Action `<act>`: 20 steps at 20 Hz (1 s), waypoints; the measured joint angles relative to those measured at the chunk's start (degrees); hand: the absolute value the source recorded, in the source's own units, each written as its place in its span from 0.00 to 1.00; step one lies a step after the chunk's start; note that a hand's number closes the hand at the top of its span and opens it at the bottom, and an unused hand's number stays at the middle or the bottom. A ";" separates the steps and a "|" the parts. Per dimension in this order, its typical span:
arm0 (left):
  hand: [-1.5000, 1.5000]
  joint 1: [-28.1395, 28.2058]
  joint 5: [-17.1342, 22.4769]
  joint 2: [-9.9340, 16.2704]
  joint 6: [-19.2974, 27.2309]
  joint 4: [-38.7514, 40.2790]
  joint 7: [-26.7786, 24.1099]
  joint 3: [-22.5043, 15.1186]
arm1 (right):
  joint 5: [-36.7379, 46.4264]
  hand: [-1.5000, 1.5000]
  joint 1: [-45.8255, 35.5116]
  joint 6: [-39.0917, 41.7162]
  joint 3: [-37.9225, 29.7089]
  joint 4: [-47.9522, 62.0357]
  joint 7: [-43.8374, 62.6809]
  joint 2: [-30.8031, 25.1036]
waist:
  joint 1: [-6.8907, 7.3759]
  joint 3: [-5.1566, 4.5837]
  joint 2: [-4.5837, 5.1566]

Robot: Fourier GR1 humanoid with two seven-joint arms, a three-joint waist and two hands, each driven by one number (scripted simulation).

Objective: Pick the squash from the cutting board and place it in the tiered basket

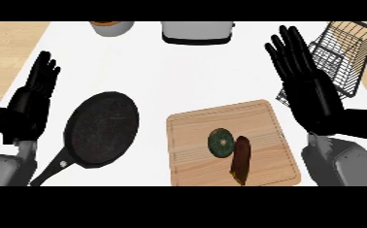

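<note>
- Head view: round dark green squash (221,142) lies on the square pale wooden cutting board (193,135) at the counter's near edge, touching a long dark brown vegetable (241,160); black wire tiered basket (342,57) at the far right corner
- Right hand (308,84) released, fingers straight, between board and basket; left hand (32,98) released at the left edge, beside a black round frying pan (102,129)

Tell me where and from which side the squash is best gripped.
Probably from above, fingers closing across the round green body of the squash. It lies on the cutting board, its left side free; the dark vegetable crowds its right. The right hand, open, is nearer.
</note>
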 measured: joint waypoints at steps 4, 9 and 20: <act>0.50 4.22 0.63 1.02 -1.36 1.14 1.47 0.07 | -2.64 1.00 8.60 -0.76 -0.77 2.93 -7.78 6.58 | -0.15 0.45 1.21; 0.50 9.36 1.66 1.53 -3.28 4.90 4.25 -1.21 | -10.12 0.00 17.70 -2.68 -3.80 5.76 -21.84 13.77 | -2.04 1.30 1.94; 0.50 12.20 2.51 2.84 -7.82 7.70 5.30 -2.22 | 13.32 0.00 34.30 -31.51 5.51 20.26 -26.62 11.86 | 0.10 -0.08 2.10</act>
